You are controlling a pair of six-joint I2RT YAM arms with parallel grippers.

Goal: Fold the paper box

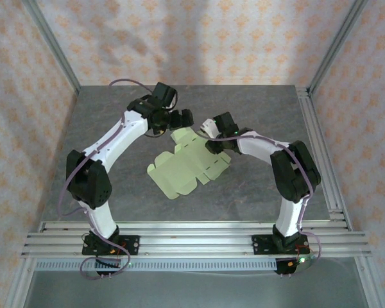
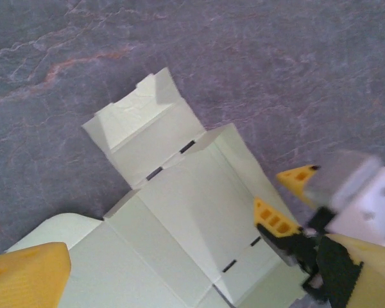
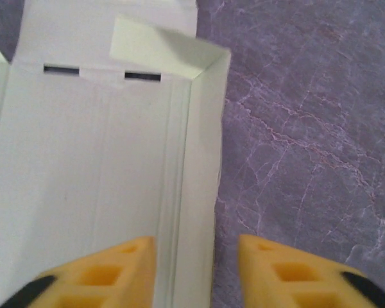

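- Paper box (image 1: 186,168): one sheet of pale green die-cut card, lying on the grey counter (image 1: 115,115) between the two sets of jaws and reaching back from them toward the arm bases.
- Folding barely begun, by the look of it: most panels flat, no closed corner, no tab tucked into any slot.
- Done so far: one long side wall (image 3: 202,160) raised along its crease, standing directly between the right jaws. Small corner flap (image 3: 154,48) just ahead of them, bent inward over the base panel (image 3: 83,160).
- End flap (image 2: 138,115), ahead of the left jaws: creased and lifted a little, not upright.
- Left to do, as a judgement: raise the other walls, fold the end flaps in, lock the tabs, close up into a low square box.
- Right gripper (image 3: 196,239): jaws partly spread, one yellow finger (image 3: 102,269) over the base panel, the other over bare counter. Wall between them seemingly not pinched, though contact at the inner finger is hard to rule out from this angle.
- Left gripper (image 1: 185,120): jaws spread wide above the sheet, gripping nothing.
- Count: one paper box; two grippers; two dark slots (image 3: 143,76) along the crease ahead of the right jaws, four such slots in the left wrist view.
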